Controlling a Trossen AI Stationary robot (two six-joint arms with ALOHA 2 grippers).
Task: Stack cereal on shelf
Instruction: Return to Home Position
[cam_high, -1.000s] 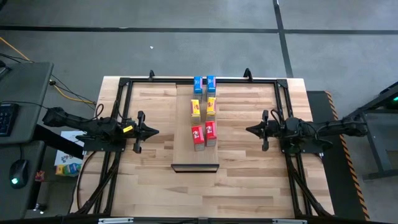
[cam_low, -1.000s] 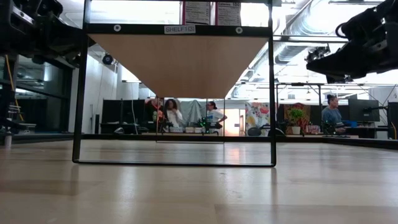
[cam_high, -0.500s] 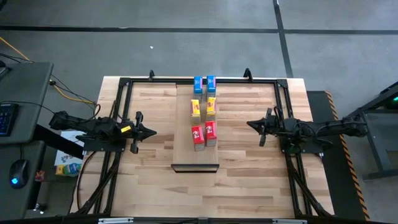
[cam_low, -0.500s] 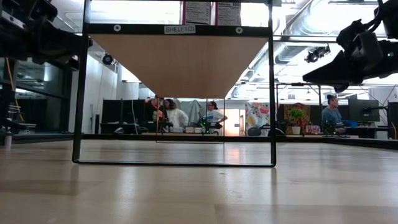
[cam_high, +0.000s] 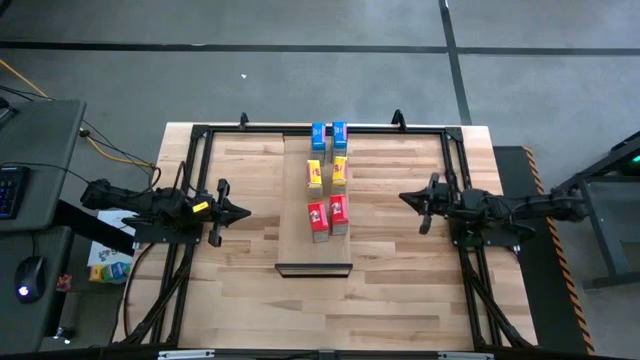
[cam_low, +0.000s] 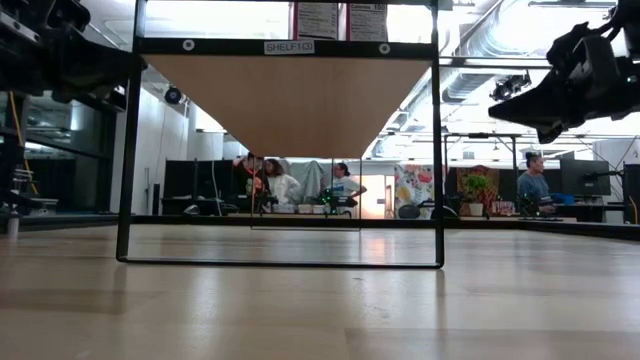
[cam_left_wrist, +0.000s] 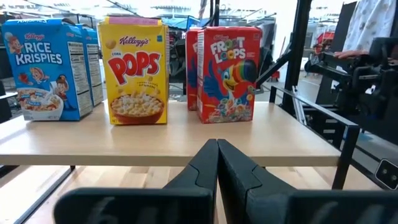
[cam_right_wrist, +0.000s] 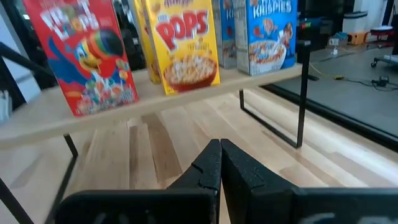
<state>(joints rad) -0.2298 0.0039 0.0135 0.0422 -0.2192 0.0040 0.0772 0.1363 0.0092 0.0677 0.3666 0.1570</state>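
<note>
Six cereal boxes stand upright on their bottoms in pairs on the shelf (cam_high: 297, 235), a pale plank raised on a black frame: blue (cam_high: 328, 134) at the far end, yellow (cam_high: 326, 172) in the middle, red (cam_high: 328, 216) nearer. My left gripper (cam_high: 246, 212) is shut, left of the shelf beside the red pair, pointing level at it. My right gripper (cam_high: 402, 198) is shut too, right of the shelf, pointing at the boxes. The left wrist view shows the blue (cam_left_wrist: 46, 68), yellow (cam_left_wrist: 137, 71) and red (cam_left_wrist: 227, 74) boxes beyond my shut fingers (cam_left_wrist: 217, 144). Both grippers hold nothing.
The shelf's dark lip (cam_high: 313, 269) is at its near end. The shelf's black frame (cam_low: 128, 150) stands on the striped wooden tabletop (cam_high: 400, 290), and black rails (cam_high: 455, 160) run along the table's sides. People sit in the room behind the table (cam_low: 340, 190).
My right gripper has rolled a little and swung its tip slightly toward the table's far edge, staying shut at the same spot. The boxes and the shelf have not moved.
</note>
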